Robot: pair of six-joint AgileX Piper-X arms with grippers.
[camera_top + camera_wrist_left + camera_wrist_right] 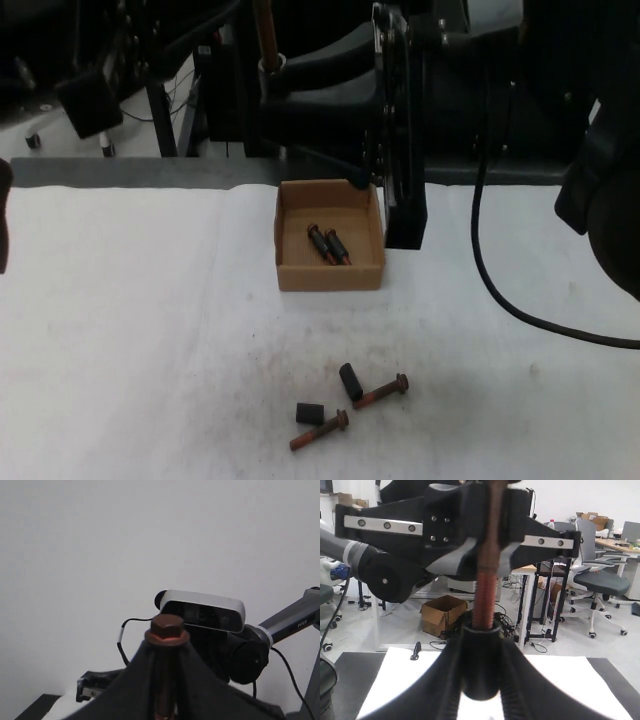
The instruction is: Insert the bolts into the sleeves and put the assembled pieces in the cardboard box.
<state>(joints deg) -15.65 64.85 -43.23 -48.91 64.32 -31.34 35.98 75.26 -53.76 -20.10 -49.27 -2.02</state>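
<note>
My left gripper (167, 647) is shut on a rusty hex-head bolt (167, 630), held high above the bench's far side. My right gripper (481, 642) is shut on a black sleeve (481, 672), and the bolt's threaded shaft (485, 585) enters the sleeve's mouth. In the high view this bolt (266, 30) shows at the top, behind the cardboard box (330, 275). Two assembled pieces (328, 244) lie in the box. On the white cloth near the front lie two loose bolts (381, 391) (320, 431) and two loose sleeves (351, 381) (309, 412).
A black arm (400, 130) hangs over the box's right rear corner. A black cable (500, 290) trails across the cloth at right. The cloth's left half (130, 330) is bare. Office chairs and a floor carton (442, 612) stand in the room behind.
</note>
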